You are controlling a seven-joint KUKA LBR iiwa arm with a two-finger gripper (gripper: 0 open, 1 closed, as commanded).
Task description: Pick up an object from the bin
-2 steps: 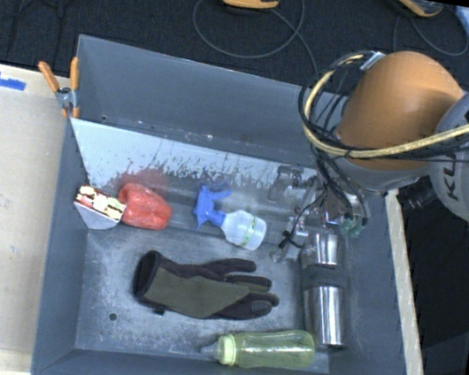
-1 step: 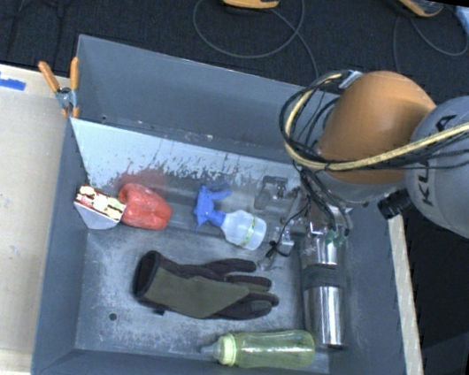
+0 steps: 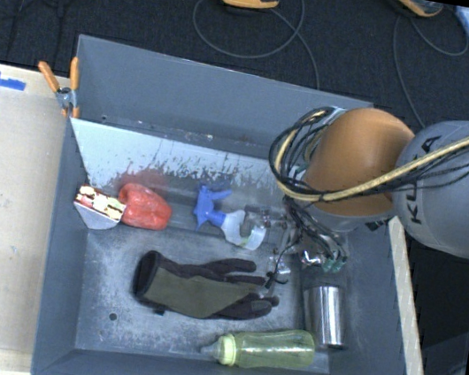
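Observation:
My gripper (image 3: 278,269) hangs below the arm's orange dome in the right half of the bin. Its tip is low over the fingertip end of a dark olive and black glove (image 3: 198,291), which lies flat across the bin's middle. Just left of the gripper lies a white spray bottle with a blue trigger head (image 3: 227,219). A shiny metal cylinder (image 3: 324,315) lies right of and below the gripper. A green translucent bottle (image 3: 267,349) lies along the near wall, under the glove.
A red lumpy thing (image 3: 145,207) and a small red and white box (image 3: 99,202) sit at the bin's left, near the far wall. The arm and its cables cover the far right corner.

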